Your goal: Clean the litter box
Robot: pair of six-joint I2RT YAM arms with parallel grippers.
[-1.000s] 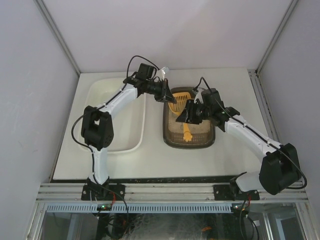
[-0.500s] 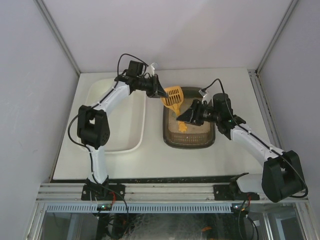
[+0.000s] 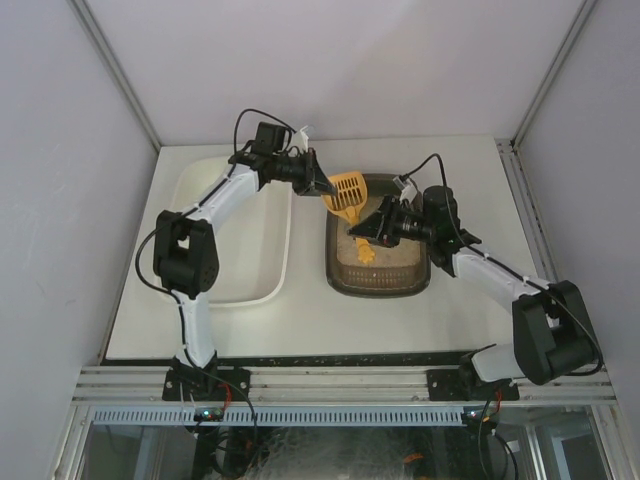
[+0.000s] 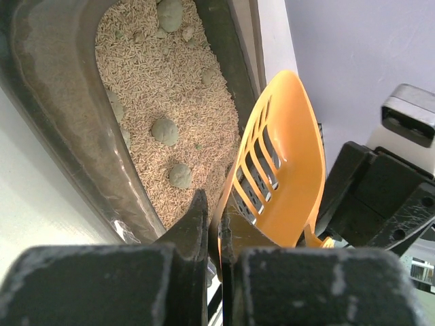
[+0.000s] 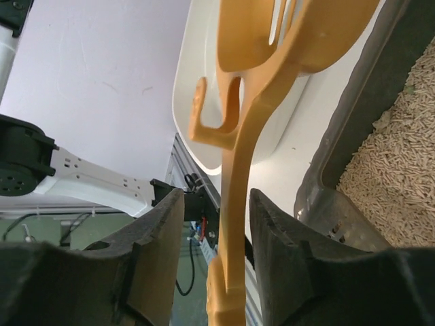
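Yellow plastic is what I have in hand: a slotted scoop (image 3: 346, 194), thin, stiff and light, raised over the far left corner of the litter box (image 3: 378, 290). My left gripper (image 4: 212, 210) is clenched on the edge of the scoop's bowl, fingers nearly together. My right gripper (image 5: 216, 197) straddles the handle, its jaws wider than the handle, with a gap showing on one side, so I judge it not yet clamped.

The box sits flat toward the far edge of the counter, a little right of its middle, just beside the white tub (image 3: 283, 240) that fills the left side. I judge the box a rigid dark tray, made heavy by its loose pale litter. Tipped, the grains would slide and spill, so it is best left flat. If it must move, its rolled rim is the place to hold. Grey-green clumps (image 4: 165, 130) lie on the litter and look crumbly.

The scoop should be worked by the handle. A rim pinch like my left one could let the smooth plastic twist or slip.

My left arm is stretched long toward the far edge, its wrist turned right above the gap between tub and box. My right arm reaches in from the near right corner, elbow low, wrist pointing left across the box toward the scoop.
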